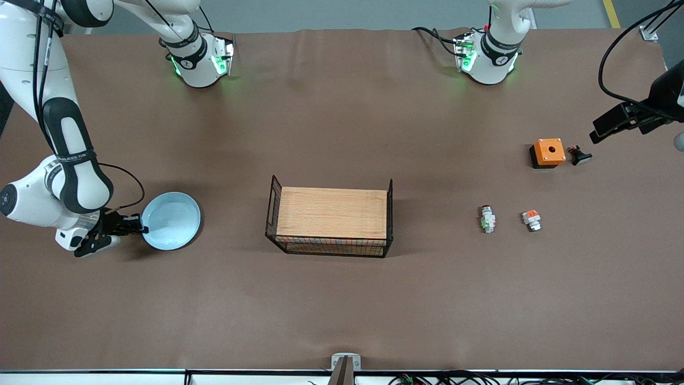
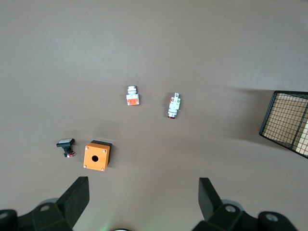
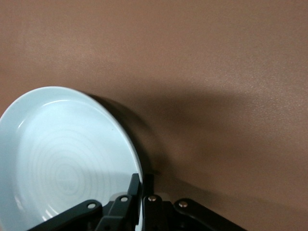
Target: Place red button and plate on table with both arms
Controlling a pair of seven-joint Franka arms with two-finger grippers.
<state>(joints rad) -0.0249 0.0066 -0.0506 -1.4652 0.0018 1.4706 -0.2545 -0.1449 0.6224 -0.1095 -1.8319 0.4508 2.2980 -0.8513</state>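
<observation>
So the right gripper [image 1: 140,229] sits low at the right arm's end of the table [image 1: 342,299], its fingers pinched on the rim of the plate [image 1: 173,219]. The right wrist view shows that rim caught between the closed fingertips, with a dark shadow under the plate's edge, so it looks tilted or just off the cloth; whether any part touches I cannot tell. Judging by that, the plate's half of the job is close to done but not released.

Mid-table stands the rack [image 1: 331,213], with nothing on its wooden top.

Toward the left arm's end the button [image 1: 487,218] lies on the cloth beside an orange-block part [image 1: 531,220]. Farther from the camera are an orange box [image 1: 548,152] and a black-headed piece [image 1: 579,156]. The left gripper [image 1: 606,128] hangs over the table near its edge, its jaws spread wide and holding nothing. The button's half appears finished, so only letting go of the plate is left.
</observation>
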